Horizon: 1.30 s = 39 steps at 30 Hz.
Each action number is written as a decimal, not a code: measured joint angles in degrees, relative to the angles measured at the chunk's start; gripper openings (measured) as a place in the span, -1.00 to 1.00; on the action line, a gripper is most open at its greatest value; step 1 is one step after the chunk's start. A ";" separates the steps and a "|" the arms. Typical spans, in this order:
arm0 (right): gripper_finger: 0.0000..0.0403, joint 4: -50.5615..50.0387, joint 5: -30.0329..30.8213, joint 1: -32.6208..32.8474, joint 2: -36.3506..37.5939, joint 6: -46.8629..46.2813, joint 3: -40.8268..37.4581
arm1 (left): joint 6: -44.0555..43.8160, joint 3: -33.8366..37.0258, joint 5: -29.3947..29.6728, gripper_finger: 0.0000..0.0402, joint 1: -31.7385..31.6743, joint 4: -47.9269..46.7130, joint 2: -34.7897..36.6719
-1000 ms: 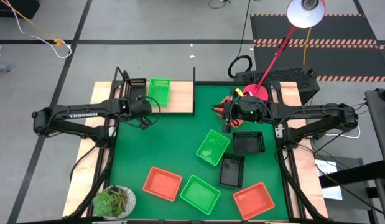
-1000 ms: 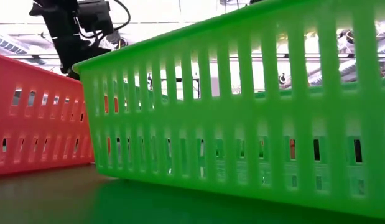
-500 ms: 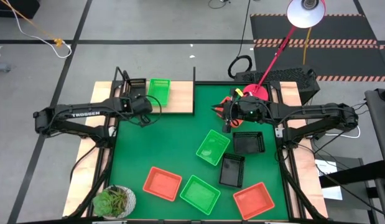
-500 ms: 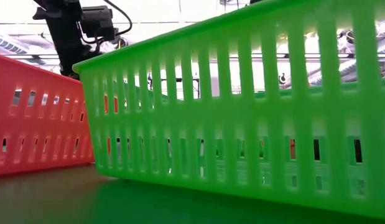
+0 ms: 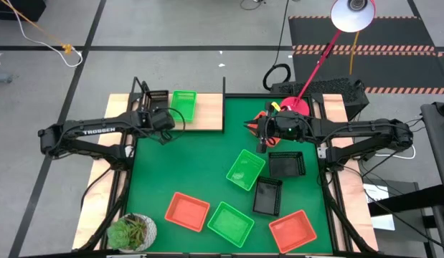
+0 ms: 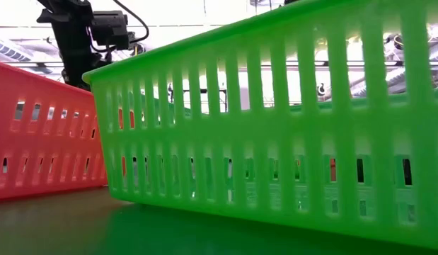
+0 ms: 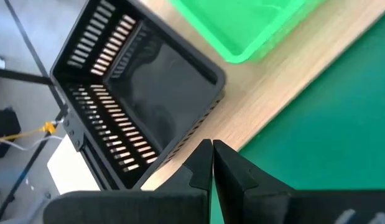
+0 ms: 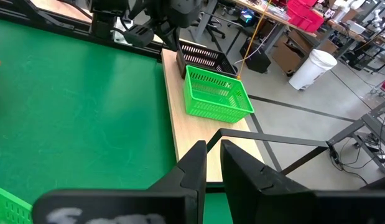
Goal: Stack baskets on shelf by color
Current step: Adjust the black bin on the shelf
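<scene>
the left claw (image 5: 161,123) sits at about ten o'clock on the worktop (image 5: 200,168), just beside the near edge of the shelf (image 5: 207,113). in the left wrist view its fingers (image 7: 201,163) are pressed almost together with only a thin slit between them, and nothing is held; the tips hang over the shelf edge, close to a black basket (image 7: 148,106) that stands on the board. beside it on the shelf stands a green basket (image 5: 183,104), the two nearly touching.

on the green mat, going on from the left: a red basket (image 5: 187,211) at seven o'clock, a green basket (image 5: 231,223) at six o'clock just beside it, another green basket (image 5: 245,169) near the centre, a black basket (image 5: 267,196) at five o'clock, a black basket (image 5: 287,164) at three o'clock, and a red basket (image 5: 293,231) at five o'clock near the front edge. a potted plant (image 5: 132,232) stands at the front left corner.

the right claw (image 5: 262,137) is at two o'clock, over the mat beside a red basket (image 5: 277,138) mostly hidden under the arm. in the right wrist view its fingers (image 8: 195,163) stand a narrow gap apart, holding nothing. a lamp (image 5: 351,14) leans over the far right corner.
</scene>
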State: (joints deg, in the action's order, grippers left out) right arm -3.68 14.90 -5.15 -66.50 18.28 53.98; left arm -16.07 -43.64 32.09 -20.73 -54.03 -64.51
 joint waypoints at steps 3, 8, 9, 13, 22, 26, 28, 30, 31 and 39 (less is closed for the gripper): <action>-0.79 0.00 0.00 0.00 0.00 0.00 0.00 | -0.42 0.00 -0.06 -0.92 -0.63 -0.24 0.00; -0.79 0.00 0.00 0.00 0.00 0.00 0.00 | -0.79 0.00 -2.35 -0.92 -0.68 0.14 0.00; -0.79 0.00 0.00 0.00 0.00 0.00 0.00 | -1.09 0.00 -2.84 -0.92 -0.68 0.41 0.00; -0.79 0.02 0.00 0.00 0.00 0.00 0.01 | -3.14 0.00 -3.96 -0.92 -0.68 2.40 0.00; -0.79 0.49 0.00 0.00 0.00 -0.17 0.02 | -2.46 0.00 -4.58 -0.92 -1.47 4.33 -0.71; -0.79 0.46 0.00 0.00 -0.02 -0.18 0.02 | -2.25 0.00 -4.56 -0.92 -2.03 4.65 -2.72; -0.79 0.44 0.00 0.00 -0.02 -0.20 0.02 | -1.99 0.00 -4.57 -0.92 -2.42 4.65 -4.32; -0.79 0.46 0.00 0.00 -0.02 -0.18 0.02 | -1.61 0.00 -4.52 -0.92 -2.88 4.65 -5.53; -0.79 0.44 0.00 0.00 -0.02 -0.17 0.02 | -1.49 0.00 -4.09 -0.92 -3.14 4.65 -6.16; -0.79 0.44 0.00 0.00 -0.02 -0.02 0.02 | -2.57 0.00 -2.18 -0.92 -5.33 4.23 -7.96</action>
State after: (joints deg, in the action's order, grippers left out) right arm -3.24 14.90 -5.15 -66.52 18.26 54.00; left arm -18.64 -43.64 29.91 -26.06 -49.80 -72.47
